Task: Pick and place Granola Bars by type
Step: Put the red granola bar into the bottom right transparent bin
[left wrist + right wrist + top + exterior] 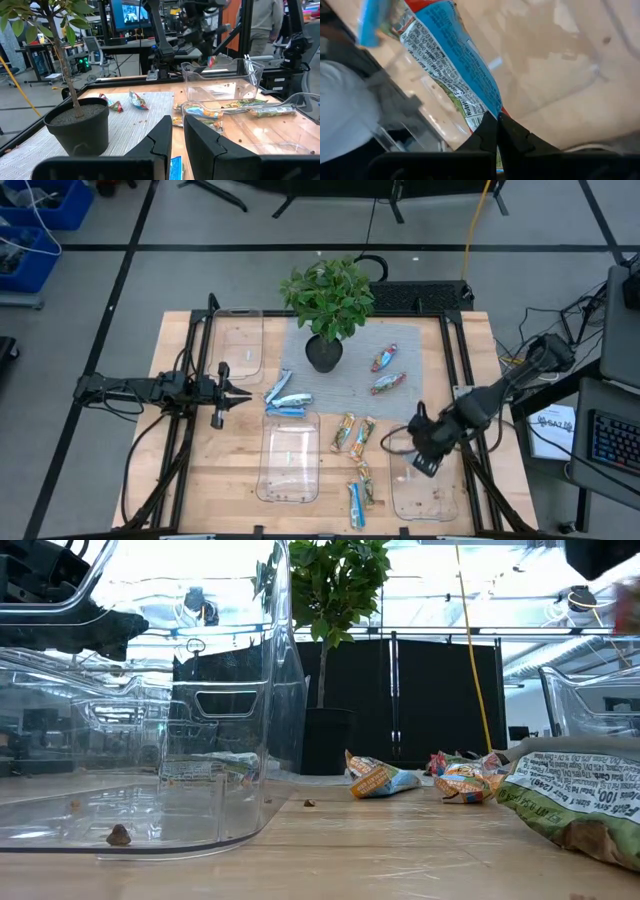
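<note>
My right gripper [424,463] is over the clear tray [440,502] at the table's near right, shut on a red-blue granola bar [451,60]. Two more red-blue bars [385,359] lie on the grey mat [355,385]. Green-yellow-orange bars [353,434] lie on the wood beside the middle tray [290,462]; another [364,480] and a blue-white bar [355,506] lie nearer the near edge. My left gripper [240,395] hangs just left of three blue-white bars [286,400], its fingers [165,137] a narrow gap apart and holding nothing. My right gripper pinches the red-blue bar between its two fingers at one end of the wrapper [490,111]. The bar runs on from the fingertips [487,131], along the line of the fingers, over the clear tray. Whether its far end touches the tray, I cannot tell.
A potted plant [328,305] stands at the mat's far edge. A third clear tray [238,342] lies at the far left. Black frame rails [458,360] run along the table's sides. A person [260,20] stands in the room beyond the table.
</note>
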